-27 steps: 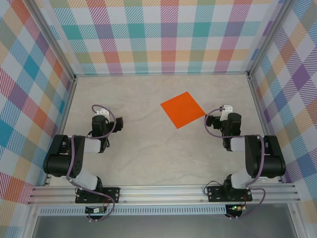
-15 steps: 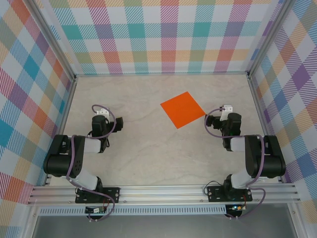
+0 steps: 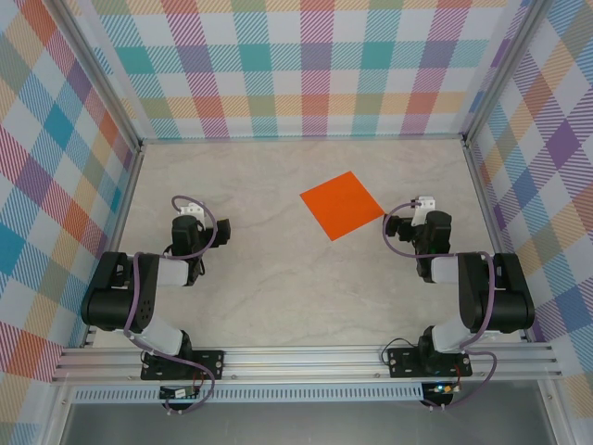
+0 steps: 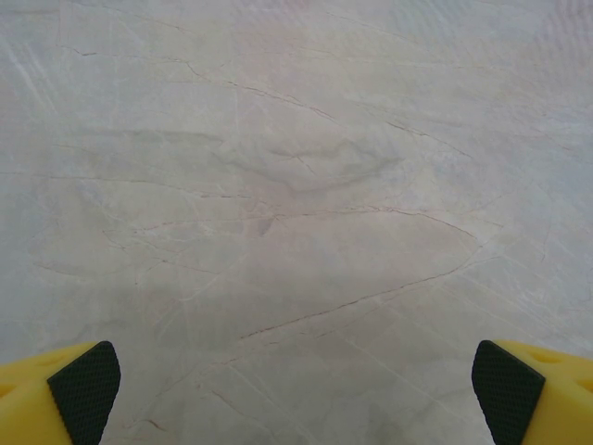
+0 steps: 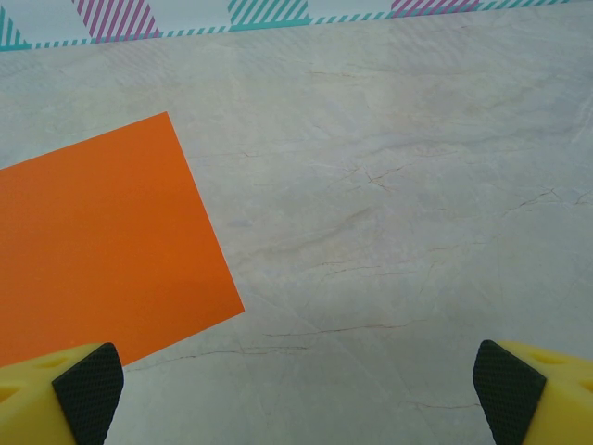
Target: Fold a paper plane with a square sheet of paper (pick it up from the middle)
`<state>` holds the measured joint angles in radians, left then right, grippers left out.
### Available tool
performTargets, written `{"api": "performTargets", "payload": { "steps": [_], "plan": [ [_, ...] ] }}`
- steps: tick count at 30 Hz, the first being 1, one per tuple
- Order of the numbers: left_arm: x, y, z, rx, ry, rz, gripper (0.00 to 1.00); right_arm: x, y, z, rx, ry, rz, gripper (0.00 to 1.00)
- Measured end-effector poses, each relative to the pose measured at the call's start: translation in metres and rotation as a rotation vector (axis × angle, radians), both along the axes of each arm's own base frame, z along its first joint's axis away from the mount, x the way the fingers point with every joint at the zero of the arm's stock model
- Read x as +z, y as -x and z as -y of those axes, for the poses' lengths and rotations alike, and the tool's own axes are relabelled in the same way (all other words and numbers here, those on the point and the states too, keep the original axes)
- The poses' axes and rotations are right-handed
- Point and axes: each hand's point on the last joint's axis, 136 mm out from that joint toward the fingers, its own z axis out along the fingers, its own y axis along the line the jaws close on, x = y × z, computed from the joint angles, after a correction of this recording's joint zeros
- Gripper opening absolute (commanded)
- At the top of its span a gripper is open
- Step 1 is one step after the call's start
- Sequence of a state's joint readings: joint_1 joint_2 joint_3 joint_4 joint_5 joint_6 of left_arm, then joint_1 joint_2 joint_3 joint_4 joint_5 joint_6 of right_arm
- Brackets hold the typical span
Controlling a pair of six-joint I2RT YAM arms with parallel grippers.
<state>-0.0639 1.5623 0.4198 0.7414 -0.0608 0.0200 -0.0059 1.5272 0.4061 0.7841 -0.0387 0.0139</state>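
flat bright orange square paper sheet [image 3: 342, 205]: unfolded on pale marbled worktop [image 3: 278, 278] | right fingers [image 5: 88, 387]: spread wide just beside it, guessing ready to grab | left fingers [image 4: 85, 387]: spread wide too, well left of it

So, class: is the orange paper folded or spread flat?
Spread flat: the square sheet of paper lies as one plain square on the table, no creases visible.

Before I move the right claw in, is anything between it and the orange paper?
Nothing visible. The paper lies flat on the table, just ahead and to the left of the open right claw, with only bare table between them.
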Motion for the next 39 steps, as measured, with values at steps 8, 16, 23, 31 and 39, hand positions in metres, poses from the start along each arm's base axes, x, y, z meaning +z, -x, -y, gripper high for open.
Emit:
{"api": "performTargets", "payload": {
  "steps": [8,16,23,31,39],
  "plan": [
    [0.022,-0.001,-0.010,0.072,0.002,-0.041,1.00,0.066,-0.006,0.010,-0.081,-0.035,-0.046,1.00],
    [0.101,-0.015,-0.009,0.172,0.174,-0.068,1.00,0.128,-0.018,-0.014,-0.082,-0.315,-0.214,1.00],
    [0.094,0.002,0.008,0.171,0.270,-0.252,1.00,0.047,-0.036,-0.087,0.010,-0.485,-0.620,1.00],
    [0.062,0.021,0.017,0.187,0.339,-0.411,1.00,-0.001,-0.074,-0.154,0.047,-0.494,-0.801,0.96],
    [0.053,0.024,0.033,0.147,0.414,-0.473,1.00,-0.041,-0.075,-0.175,-0.019,-0.472,-0.918,0.95]
  ]
}}
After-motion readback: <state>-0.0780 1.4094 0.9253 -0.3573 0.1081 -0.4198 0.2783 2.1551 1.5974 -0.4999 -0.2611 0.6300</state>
